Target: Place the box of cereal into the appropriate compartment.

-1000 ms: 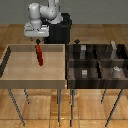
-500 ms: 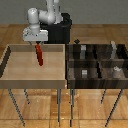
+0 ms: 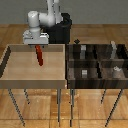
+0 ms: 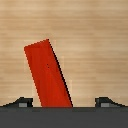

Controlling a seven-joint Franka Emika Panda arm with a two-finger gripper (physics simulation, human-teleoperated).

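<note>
Exterior view. Wooden plank floor all round. Two trays on thin metal legs stand side by side. The light wooden tray (image 3: 10,70), on the exterior view's left, is open and shallow with raised walls. The dark tray (image 3: 71,75), on the exterior view's right, is split into several compartments. Small grey blocks (image 3: 84,73) sit in some of them; one taller grey block (image 3: 114,46) stands near the far right corner. The white arm (image 3: 42,19) reaches out from a black base (image 3: 62,30) behind the trays. The hand (image 3: 38,46) hangs over the far part of the light tray. The red box of cereal (image 3: 39,56) rests in the tray below it. The render is coarse: fingers are not separable, compartment contents are blurry, and the dark tray's right edge is cut off.

Wrist view. Pale wood grain fills the background. The box of cereal (image 4: 48,75) leans across the middle, its near end hidden behind the dark body of the hand. Two dark fingertips (image 4: 22,102) show on either side of the box, well apart from its red faces here. The hand does not hold the box; grip width cannot be read.
</note>
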